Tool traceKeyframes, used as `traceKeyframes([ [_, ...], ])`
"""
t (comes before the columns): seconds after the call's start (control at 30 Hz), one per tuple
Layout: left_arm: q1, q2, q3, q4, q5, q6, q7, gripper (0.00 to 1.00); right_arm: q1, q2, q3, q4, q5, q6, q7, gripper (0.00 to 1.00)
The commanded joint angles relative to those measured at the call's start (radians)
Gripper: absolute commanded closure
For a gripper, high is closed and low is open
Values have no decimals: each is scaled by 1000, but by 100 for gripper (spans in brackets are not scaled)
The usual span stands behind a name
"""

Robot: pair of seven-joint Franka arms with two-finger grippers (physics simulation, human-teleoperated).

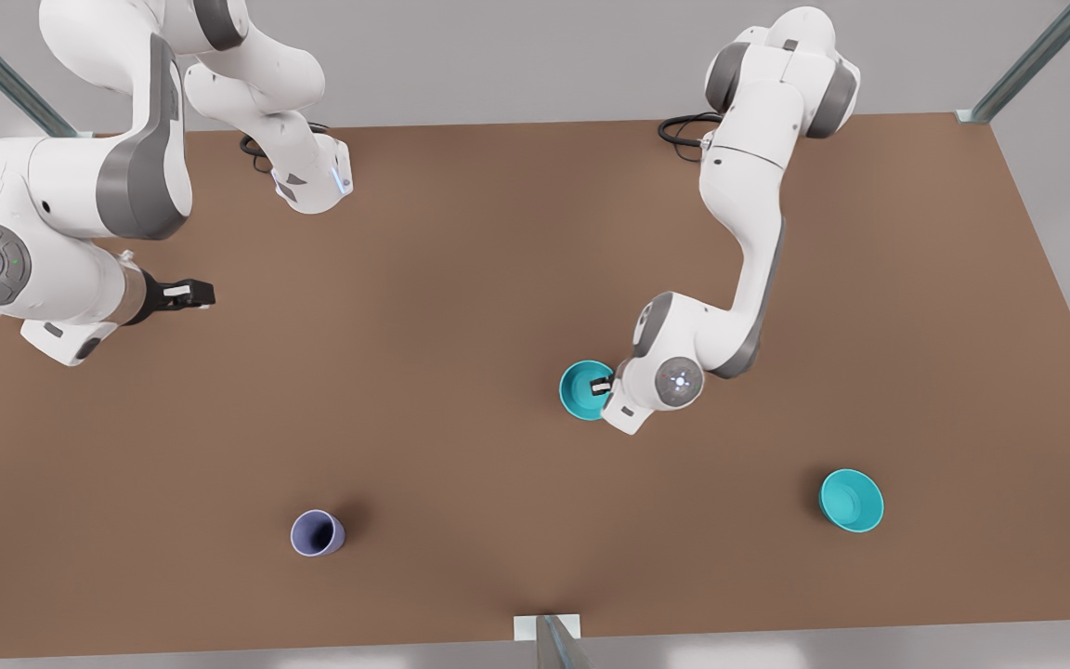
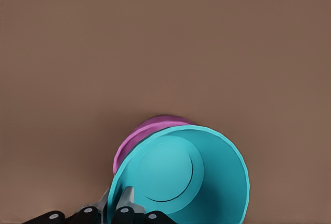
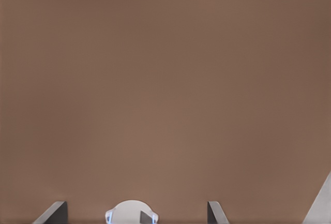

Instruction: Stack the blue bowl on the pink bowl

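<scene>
1. The brown matte table (image 1: 461,307) carries everything, with both white Franka arms mounted along its far edge.
2. The left arm reaches down over the middle of the table. The left gripper (image 1: 602,386) is at the rim of the small round teal plastic blue bowl (image 1: 583,390). In the left wrist view its fingers (image 2: 124,203) straddle the near wall, one inside and one outside, clamped on that blue bowl (image 2: 181,177).
3. The right arm waits at the front view's left, its right gripper (image 1: 189,295) held over bare table, well apart from every object. Its fingers (image 3: 54,213) stand apart and hold nothing.
4. The small round magenta plastic pink bowl (image 2: 142,136) peeks out just behind and under the blue bowl in the left wrist view. The blue one looks partly seated on it but tilted, so I judge the stack not yet settled.
5. A second teal bowl (image 1: 852,500) sits at the front view's right, and a narrow lavender-blue cup (image 1: 317,533) nearer the front edge, both well clear.
6. Risks, as I judge them:
   - Letting go while the bowl is tilted could make it slide off the pink rim.
   - Lifting out carelessly could snag the inner finger on the wall and drag both bowls.
</scene>
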Motion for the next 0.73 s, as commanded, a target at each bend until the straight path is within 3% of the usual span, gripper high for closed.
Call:
traceKeyframes([
  [0.0, -2, 0, -3, 0, -4, 3, -136, 79, 0, -1, 0, 0, 1, 1, -24, 0],
  [0.03, -1, 0, -11, 0, -3, 3, -136, 79, 0, 0, 0, 0, 1, 2, -24, 0],
  [0.07, 2, 0, -11, 0, -3, 3, -134, 57, 0, 0, 0, 0, 1, 1, -24, 0],
  [0.1, 10, 0, -11, 0, -1, -2, -130, 0, 0, 0, 0, 0, 1, 2, -23, 0],
  [0.2, 62, -34, -14, 0, 65, -95, -125, 0, 0, 0, 0, 0, 1, 2, -24, 0],
  [0.27, 101, -133, -11, 3, 146, -270, -90, 0, 0, 2, 0, 0, 1, 2, -24, 0],
  [0.33, 191, -194, -9, 198, 218, -552, 66, 0, 0, 0, 0, 0, 1, 2, -24, 0],
  [0.43, 240, -226, -3, 361, 324, -775, 345, 0, 0, -4, 0, 0, -1, 13, -24, 0],
  [0.53, 323, -476, -9, 189, 365, -694, 547, 0, 0, -3, 0, 2, 1, 13, -24, 0],
  [0.7, 315, -480, -9, 189, 365, -681, 541, 0, 0, 0, 0, 2, 2, 13, -24, 0],
])
